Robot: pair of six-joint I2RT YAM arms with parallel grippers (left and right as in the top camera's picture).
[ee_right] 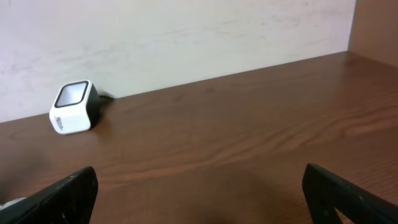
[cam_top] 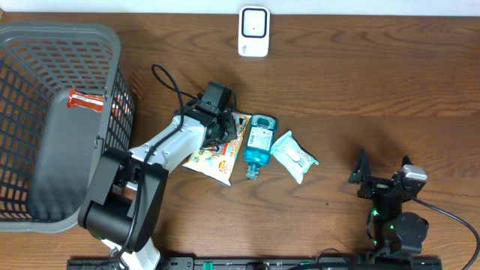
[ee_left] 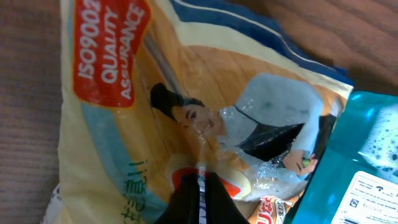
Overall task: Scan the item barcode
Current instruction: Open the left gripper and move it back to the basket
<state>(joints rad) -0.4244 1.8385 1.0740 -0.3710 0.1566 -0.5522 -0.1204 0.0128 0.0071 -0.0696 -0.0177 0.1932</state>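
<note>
Yellow: one bag [cam_top: 212,161] clenched in left claw [cam_top: 223,130], one bottle [cam_top: 260,142] beside; right claw [cam_top: 384,172] released.

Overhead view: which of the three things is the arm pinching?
The yellow bag, leftmost; the left gripper is shut on it. The bottle and white packet lie free.

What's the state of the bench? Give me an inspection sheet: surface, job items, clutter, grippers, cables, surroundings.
Surface: brown wood-grain table, no spills seen.
Job's things: white scanner at the far edge; yellow snack bag at centre, beside a blue mouthwash bottle and a wipes packet.
Clutter: grey basket at the left, orange packet inside.
Grippers: left gripper shut on the snack bag; right gripper open, empty.
Cables: black cable looping by the left arm; second cable from the right arm.
Surroundings: pale wall behind the table.
</note>
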